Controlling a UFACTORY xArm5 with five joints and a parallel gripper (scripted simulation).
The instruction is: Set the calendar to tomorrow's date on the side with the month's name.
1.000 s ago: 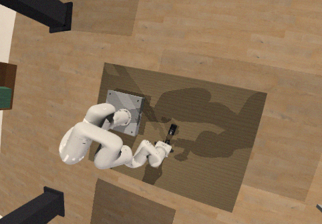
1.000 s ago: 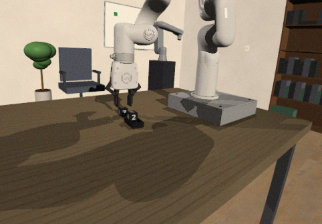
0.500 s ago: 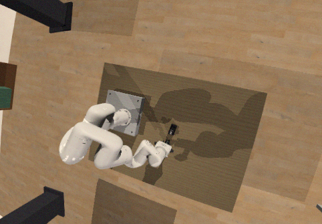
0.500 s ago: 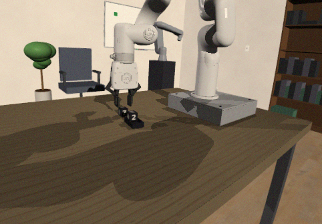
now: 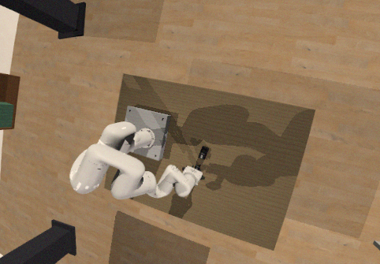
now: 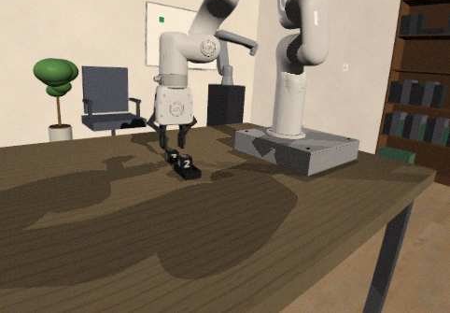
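Note:
The small black calendar tray point(image 6: 186, 171) lies flat on the dark wooden table and holds one black cube; a second black cube is off the tray, on the table beyond it. The nearer cube point(image 6: 186, 163) shows a white 2; the farther cube point(image 6: 172, 156) shows a white digit that looks like a 7. From above, the calendar point(image 5: 203, 153) is a small dark block in front of the wrist. My gripper point(image 6: 171, 144) points straight down just above the farther cube, with its fingers partly apart and nothing between them. In the top view the gripper point(image 5: 199, 165) sits at the calendar's near end. The month's name is too small to read.
The arm's grey base plate point(image 6: 299, 149) stands on the table right of the calendar, also seen in the top view point(image 5: 149, 131). A bookshelf point(image 6: 420, 87) stands beyond the table's right edge. A chair point(image 6: 108, 98) and a plant point(image 6: 57, 92) stand behind the table.

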